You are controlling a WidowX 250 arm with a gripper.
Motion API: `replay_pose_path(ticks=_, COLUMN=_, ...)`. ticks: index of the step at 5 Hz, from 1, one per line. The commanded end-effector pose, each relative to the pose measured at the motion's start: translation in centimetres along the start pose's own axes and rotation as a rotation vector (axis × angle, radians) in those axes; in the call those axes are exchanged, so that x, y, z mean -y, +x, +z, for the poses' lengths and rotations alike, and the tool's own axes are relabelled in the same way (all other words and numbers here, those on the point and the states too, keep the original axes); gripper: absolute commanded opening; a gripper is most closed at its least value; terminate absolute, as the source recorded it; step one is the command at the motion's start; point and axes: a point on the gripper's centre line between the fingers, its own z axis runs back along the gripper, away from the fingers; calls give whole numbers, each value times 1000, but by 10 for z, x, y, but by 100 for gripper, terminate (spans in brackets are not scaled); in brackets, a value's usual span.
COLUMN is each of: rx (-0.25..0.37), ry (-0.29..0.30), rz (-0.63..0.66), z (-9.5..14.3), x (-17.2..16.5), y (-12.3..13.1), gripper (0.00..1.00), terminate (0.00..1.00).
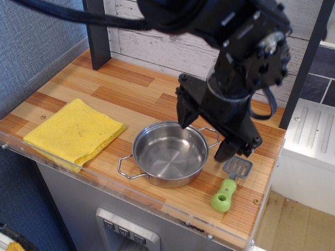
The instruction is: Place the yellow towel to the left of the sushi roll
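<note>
The towel (76,133) is lying flat at the near left end of the counter (131,86), bright yellow, folded roughly square, its layered edges showing along the right and front sides. Nothing is touching it. The claw (207,137) is hanging well apart from it, over the far rim of the pot (170,153), with its fingers spread wide and gripping nothing. One fingertip is sitting above the pot's back edge, the other is coming down just above the spatula (232,183). I'm not seeing the sushi roll anywhere; the arm is probably hiding it, if it's on the counter at all. So the reach for the towel is looking like the job in hand. To do it well, the claw needs to be crossing left, clearing the pot and its handles, then dropping onto those stacked right-hand edges so it's pinching every layer, not just the top one.
</note>
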Motion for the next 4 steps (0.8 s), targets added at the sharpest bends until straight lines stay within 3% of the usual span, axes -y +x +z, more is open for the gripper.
replay_pose_path(ticks=1, rx=-13, ry=12, rz=149, z=-6, x=-48, y=-19, gripper=100, terminate=0)
replay_pose_path(ticks=4, rx=-79, ry=33, rz=458, z=-27, x=-127, y=-83, gripper=100, terminate=0)
